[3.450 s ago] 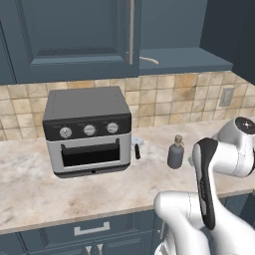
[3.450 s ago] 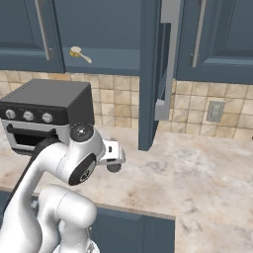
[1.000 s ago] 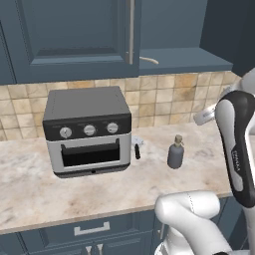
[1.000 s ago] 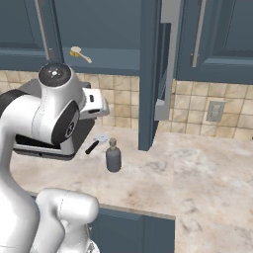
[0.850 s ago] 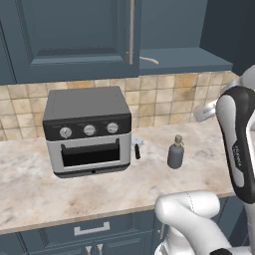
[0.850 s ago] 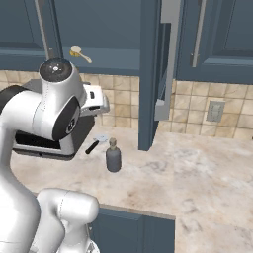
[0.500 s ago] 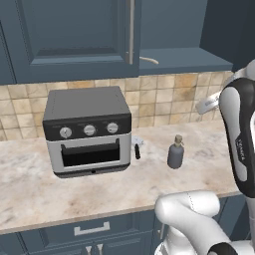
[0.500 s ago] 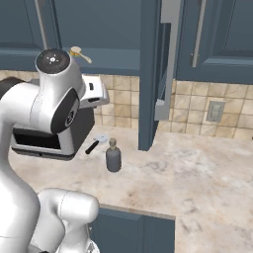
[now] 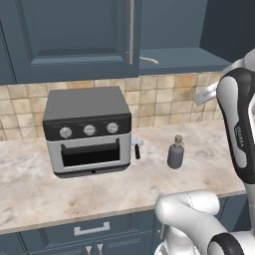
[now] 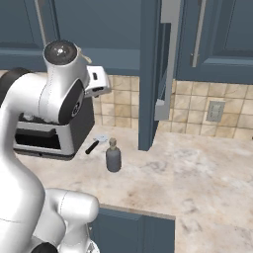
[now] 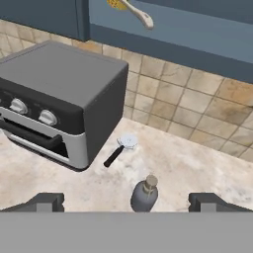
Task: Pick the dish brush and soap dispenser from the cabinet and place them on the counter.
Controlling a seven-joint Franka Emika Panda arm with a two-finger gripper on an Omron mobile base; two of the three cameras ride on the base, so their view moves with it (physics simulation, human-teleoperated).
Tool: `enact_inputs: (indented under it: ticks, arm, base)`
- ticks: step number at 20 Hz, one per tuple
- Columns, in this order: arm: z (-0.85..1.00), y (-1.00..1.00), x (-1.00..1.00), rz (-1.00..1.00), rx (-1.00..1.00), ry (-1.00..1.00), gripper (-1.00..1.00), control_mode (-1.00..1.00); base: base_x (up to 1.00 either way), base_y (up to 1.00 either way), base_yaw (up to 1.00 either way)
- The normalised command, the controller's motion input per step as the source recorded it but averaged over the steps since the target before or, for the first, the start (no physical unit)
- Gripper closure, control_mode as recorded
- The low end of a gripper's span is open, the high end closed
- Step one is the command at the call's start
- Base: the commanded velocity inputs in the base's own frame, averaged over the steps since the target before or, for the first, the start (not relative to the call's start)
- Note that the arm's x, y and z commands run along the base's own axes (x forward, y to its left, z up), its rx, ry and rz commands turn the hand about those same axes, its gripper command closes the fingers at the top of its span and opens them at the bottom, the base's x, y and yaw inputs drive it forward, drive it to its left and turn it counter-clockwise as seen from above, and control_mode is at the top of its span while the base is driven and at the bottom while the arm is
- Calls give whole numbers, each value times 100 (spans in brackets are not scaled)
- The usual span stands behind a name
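We catch just the handle tip of the dish brush (image 9: 149,60) past the cabinet (image 9: 74,40) door's edge in the left base view; in the hand view the picture's top edge crops its yellow head (bristles too blurred to judge).

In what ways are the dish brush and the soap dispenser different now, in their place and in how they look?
The dish brush lies flat in the open cabinet, its handle pointing toward the shelf edge; the soap dispenser stands upright on the counter. The brush is slender and cream-white; the dispenser is a rounded grey bottle with a tan pump. Neither is held by the open gripper.
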Motion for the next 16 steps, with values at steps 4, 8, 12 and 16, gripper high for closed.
enact_inputs:
  ticks: [4,8,12,16]
  arm:
    - [27,2,21,1,0,-8,-100,-100]
    - [29,6,13,1,0,-1,-100,-100]
    - [29,8,12,1,0,0,-100,-100]
    - [15,5,31,0,0,-1,-100,-100]
  base:
    - [0,0,0]
    - [0,0,0]
    - [0,0,0]
    - [0,0,0]
